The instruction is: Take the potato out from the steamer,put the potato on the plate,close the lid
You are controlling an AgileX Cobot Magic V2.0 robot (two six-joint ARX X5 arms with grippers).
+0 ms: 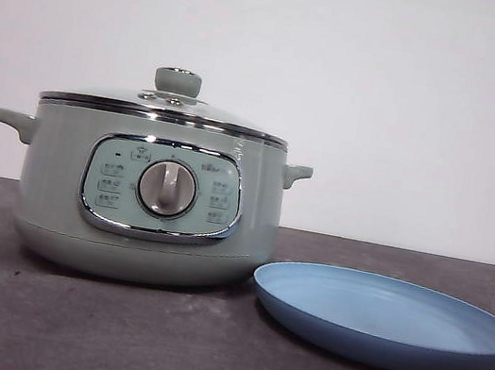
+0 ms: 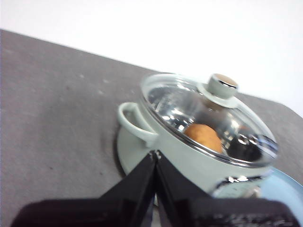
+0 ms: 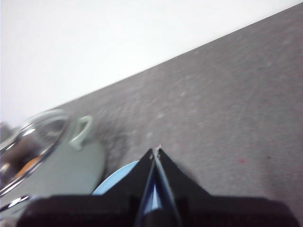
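Observation:
The sage-green steamer (image 1: 149, 197) stands on the dark table at the left, its glass lid (image 1: 170, 104) shut on it. The blue plate (image 1: 385, 319) lies empty to its right. In the left wrist view the orange-tan potato (image 2: 203, 136) shows through the lid (image 2: 208, 113) inside the steamer (image 2: 180, 151). My left gripper (image 2: 155, 153) is shut and empty, above the table beside the steamer's handle. My right gripper (image 3: 156, 150) is shut and empty, above the plate (image 3: 118, 182), with the steamer (image 3: 57, 165) off to one side. Neither gripper shows in the front view.
The table top (image 1: 106, 333) is dark grey and ends at a white wall (image 1: 386, 104) with two sockets. The steamer's side handles (image 1: 15, 122) stick out on both sides.

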